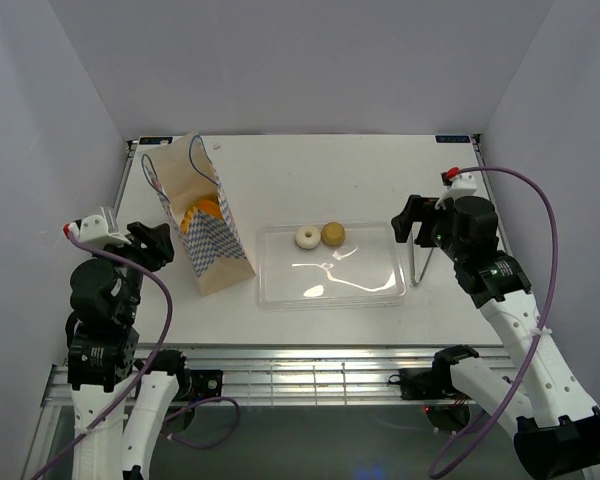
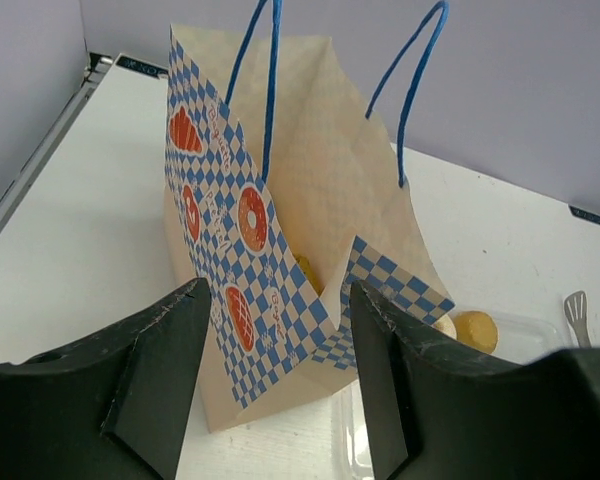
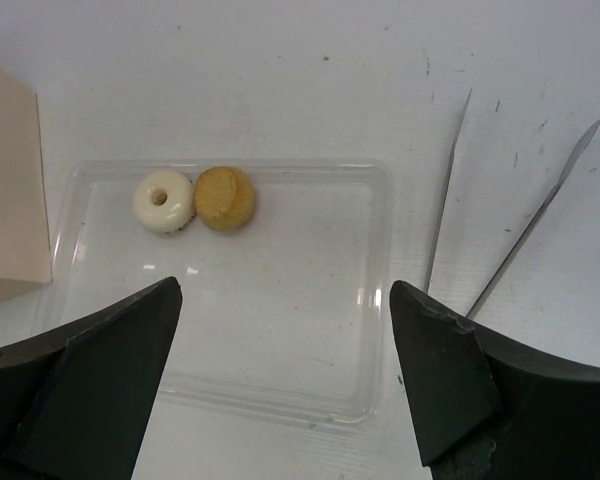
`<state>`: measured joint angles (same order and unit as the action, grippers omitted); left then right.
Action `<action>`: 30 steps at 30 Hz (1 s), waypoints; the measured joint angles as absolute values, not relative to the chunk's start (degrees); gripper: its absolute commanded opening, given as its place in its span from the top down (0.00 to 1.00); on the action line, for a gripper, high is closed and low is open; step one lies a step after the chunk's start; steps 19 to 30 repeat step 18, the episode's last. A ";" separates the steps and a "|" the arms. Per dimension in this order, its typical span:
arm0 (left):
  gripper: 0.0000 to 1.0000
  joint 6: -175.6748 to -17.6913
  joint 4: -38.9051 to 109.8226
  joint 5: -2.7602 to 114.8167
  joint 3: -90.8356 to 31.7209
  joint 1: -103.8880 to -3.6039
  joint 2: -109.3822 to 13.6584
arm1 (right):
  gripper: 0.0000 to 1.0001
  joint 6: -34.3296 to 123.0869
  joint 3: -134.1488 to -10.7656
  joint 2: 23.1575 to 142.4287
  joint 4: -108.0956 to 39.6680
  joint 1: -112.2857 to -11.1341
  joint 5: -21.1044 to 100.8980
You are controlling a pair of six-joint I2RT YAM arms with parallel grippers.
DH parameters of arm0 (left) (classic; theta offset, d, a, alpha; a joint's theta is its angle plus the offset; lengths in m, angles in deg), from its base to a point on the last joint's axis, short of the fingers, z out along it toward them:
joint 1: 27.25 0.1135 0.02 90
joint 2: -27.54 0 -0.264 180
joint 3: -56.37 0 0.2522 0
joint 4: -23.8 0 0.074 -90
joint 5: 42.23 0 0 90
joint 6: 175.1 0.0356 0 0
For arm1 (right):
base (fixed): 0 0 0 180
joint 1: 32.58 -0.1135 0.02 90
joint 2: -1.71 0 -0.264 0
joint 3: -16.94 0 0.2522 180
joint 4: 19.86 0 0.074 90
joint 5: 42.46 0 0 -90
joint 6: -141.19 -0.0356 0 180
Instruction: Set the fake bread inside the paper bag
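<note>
While orange bread (image 1: 205,212) is seen inside the upright paper bag (image 1: 215,250) at the table's (image 1: 310,170) left, a white ring (image 1: 306,236) and a tan bun (image 1: 333,233) are found touching in the clear tray (image 1: 330,285) just beside it. The left gripper (image 1: 158,245) is held open and empty by the bag, the right gripper (image 1: 408,218) open and empty over the tray. Tongs (image 1: 420,265) are laid at the tray's right.

A tall tan paper bag (image 1: 205,225) with chequered sides is stood at the left of the white worktop (image 1: 320,170), with orange toy bread (image 1: 202,213) held inside it. A clear flat plastic tray (image 1: 360,285) is laid just right of it. A pale ring-shaped bun (image 1: 307,236) and, touching its right side, a round golden bun (image 1: 333,233) are set at the tray's far edge, and thin metal tongs (image 1: 413,262) are laid right of the tray.
</note>
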<state>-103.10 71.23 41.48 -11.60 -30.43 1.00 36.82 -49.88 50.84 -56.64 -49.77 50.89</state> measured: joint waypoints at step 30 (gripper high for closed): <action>0.32 -102.99 74.10 43.32 -8.35 -30.43 3.10 | 0.10 36.78 -46.49 48.19 -57.10 -49.97 51.88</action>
